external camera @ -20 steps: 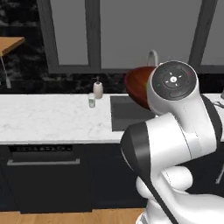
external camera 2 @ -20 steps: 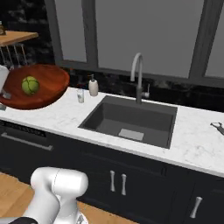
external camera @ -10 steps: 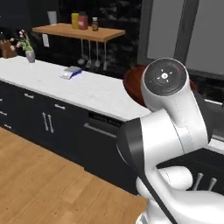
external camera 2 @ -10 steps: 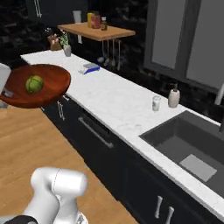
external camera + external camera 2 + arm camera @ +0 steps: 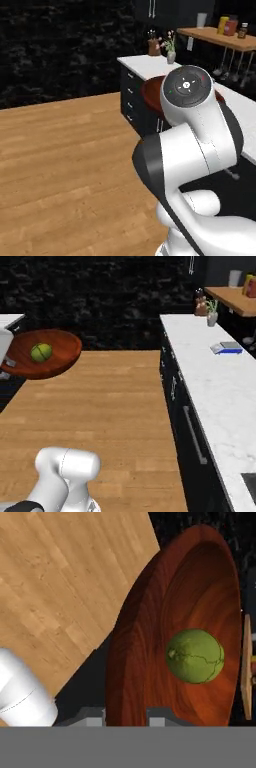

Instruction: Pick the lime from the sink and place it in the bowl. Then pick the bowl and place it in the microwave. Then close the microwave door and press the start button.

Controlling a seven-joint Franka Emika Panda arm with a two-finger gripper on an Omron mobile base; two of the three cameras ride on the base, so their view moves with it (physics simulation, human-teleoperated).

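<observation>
Both base views have swung with the base since a second ago: sink and faucet have gone from sight, and wood floor and a dark stone wall now spread ahead, while the bowl keeps its place at the left edge of the right base view. It hangs in the air over the floor, roughly level, with the lime lying inside it. In the hand view the gripper is closed on the bowl's rim, one finger on each side of the wall, and the lime rests against the inner slope. In the left base view the bowl's rim peeks out behind the arm. A white counter runs along the right, with a small vase at its far end.
</observation>
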